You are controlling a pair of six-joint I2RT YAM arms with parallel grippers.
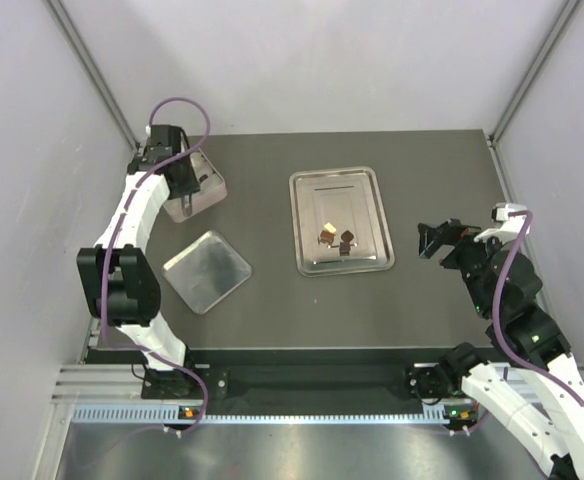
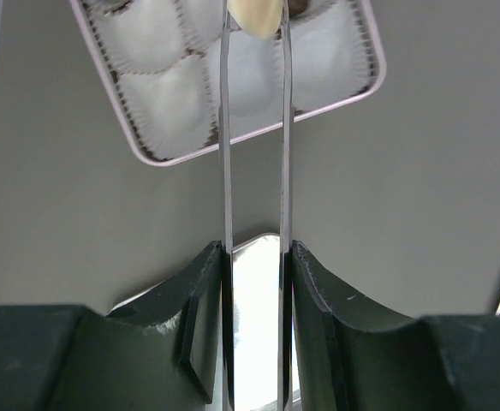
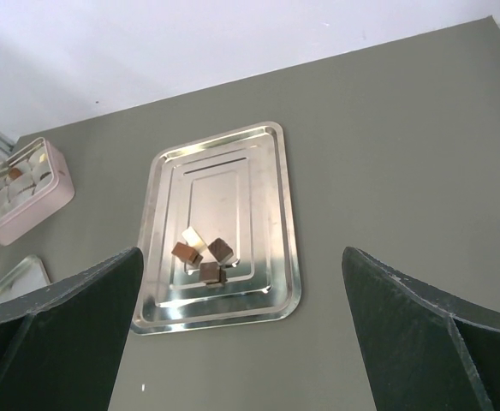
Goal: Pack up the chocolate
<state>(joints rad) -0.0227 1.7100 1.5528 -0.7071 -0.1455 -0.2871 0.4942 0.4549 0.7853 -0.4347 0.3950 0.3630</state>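
Several chocolate pieces lie on the steel tray (image 1: 367,205): a cream one (image 3: 192,239), a mid brown one (image 3: 184,253) and two dark ones (image 3: 220,249) (image 3: 210,272). My left gripper (image 1: 185,185) is over the pink tin (image 1: 212,195). Thin metal blades (image 2: 225,128) run from its fingers and pinch a cream chocolate (image 2: 254,17) above the tin's white paper cups (image 2: 160,94). A brown piece (image 3: 14,173) sits in the tin. My right gripper (image 1: 432,240) is open and empty, right of the tray and above the table.
The tin's silver lid (image 1: 206,270) lies flat on the table, in front of the tin and left of the tray. White walls enclose the table on three sides. The pink tin also shows at the left of the right wrist view (image 3: 44,201).
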